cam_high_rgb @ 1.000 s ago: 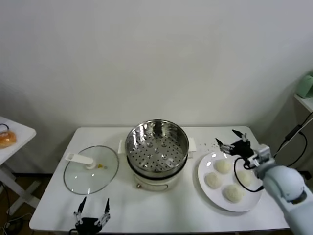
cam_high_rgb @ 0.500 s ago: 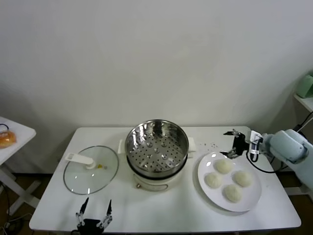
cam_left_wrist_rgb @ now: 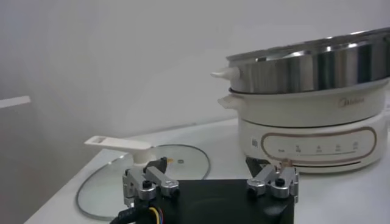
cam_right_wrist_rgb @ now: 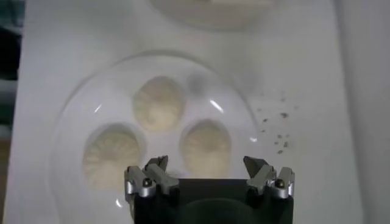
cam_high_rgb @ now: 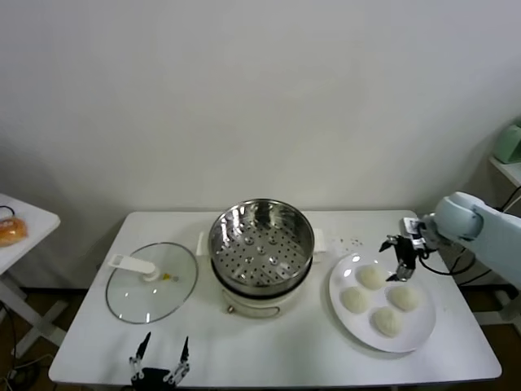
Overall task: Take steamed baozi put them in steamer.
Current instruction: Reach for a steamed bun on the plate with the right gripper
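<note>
Four off-white baozi lie on a white plate (cam_high_rgb: 418, 330) right of the steamer: one far (cam_high_rgb: 370, 277), one left (cam_high_rgb: 354, 300), one right (cam_high_rgb: 404, 297), one near (cam_high_rgb: 388, 321). The steel steamer (cam_high_rgb: 260, 236) with a perforated floor sits on a cream pot base and holds nothing. My right gripper (cam_high_rgb: 397, 259) is open and hovers above the plate's far right part. In the right wrist view three baozi show; the gripper (cam_right_wrist_rgb: 207, 165) is above one (cam_right_wrist_rgb: 206, 146), not touching it. My left gripper (cam_high_rgb: 160, 358) is open and empty at the table's front edge.
A glass lid (cam_high_rgb: 151, 281) with a white handle lies left of the steamer and also shows in the left wrist view (cam_left_wrist_rgb: 146, 176), with the steamer (cam_left_wrist_rgb: 311, 61) to its right. A side table (cam_high_rgb: 20, 228) stands at far left. Dark specks (cam_right_wrist_rgb: 277, 125) lie beside the plate.
My right arm has come down and its open gripper now points down over the plate's far part. My left gripper has sunk slightly toward the front edge.
</note>
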Motion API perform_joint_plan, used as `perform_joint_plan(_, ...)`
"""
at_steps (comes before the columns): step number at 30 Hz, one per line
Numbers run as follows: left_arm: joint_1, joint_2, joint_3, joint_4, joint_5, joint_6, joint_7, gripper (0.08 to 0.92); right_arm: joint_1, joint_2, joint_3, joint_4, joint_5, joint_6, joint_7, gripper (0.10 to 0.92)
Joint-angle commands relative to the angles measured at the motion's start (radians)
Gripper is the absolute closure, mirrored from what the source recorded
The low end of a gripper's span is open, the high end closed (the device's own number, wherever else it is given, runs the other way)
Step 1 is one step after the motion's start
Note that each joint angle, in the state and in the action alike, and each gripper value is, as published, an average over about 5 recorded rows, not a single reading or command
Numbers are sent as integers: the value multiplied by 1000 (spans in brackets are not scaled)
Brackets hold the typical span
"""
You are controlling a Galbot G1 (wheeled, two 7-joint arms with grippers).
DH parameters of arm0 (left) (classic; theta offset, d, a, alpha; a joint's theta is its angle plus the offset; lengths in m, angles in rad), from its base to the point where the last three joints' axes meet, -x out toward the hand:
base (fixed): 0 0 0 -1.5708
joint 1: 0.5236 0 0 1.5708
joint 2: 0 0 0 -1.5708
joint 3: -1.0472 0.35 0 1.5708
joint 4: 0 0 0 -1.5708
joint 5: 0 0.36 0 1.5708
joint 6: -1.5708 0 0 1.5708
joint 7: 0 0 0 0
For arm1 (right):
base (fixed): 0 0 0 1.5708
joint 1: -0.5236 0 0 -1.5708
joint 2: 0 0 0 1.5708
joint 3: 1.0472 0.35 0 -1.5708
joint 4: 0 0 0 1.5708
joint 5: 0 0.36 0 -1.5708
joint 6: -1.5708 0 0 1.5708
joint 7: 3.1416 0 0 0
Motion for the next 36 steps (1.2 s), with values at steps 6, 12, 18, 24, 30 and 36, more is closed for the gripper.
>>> perform_joint_plan(6,3,-8,-4,1,3,-1,1,177,74,192,-131,-219,-45,64,-63,203)
perform_joint_plan(12,0,-8,-12,15,5,-3,2,177,25,223,-101,-250,-77,69,-60,203)
perform_joint_plan(18,-6,-6,-15,28,10,-3,3,177,-16,216,-77,-250,-94,68,-59,203)
perform_joint_plan(24,-8,-3,-15,39,20,-7,2,177,-37,221,-55,-256,-104,67,-49,203)
perform_joint_plan(30,-8,-1,-16,38,22,-7,1,177,-53,230,-34,-261,-121,65,-36,254)
perform_joint_plan(36,-7,0,-14,34,24,-5,1,177,-47,226,-35,-254,-134,65,-37,419)
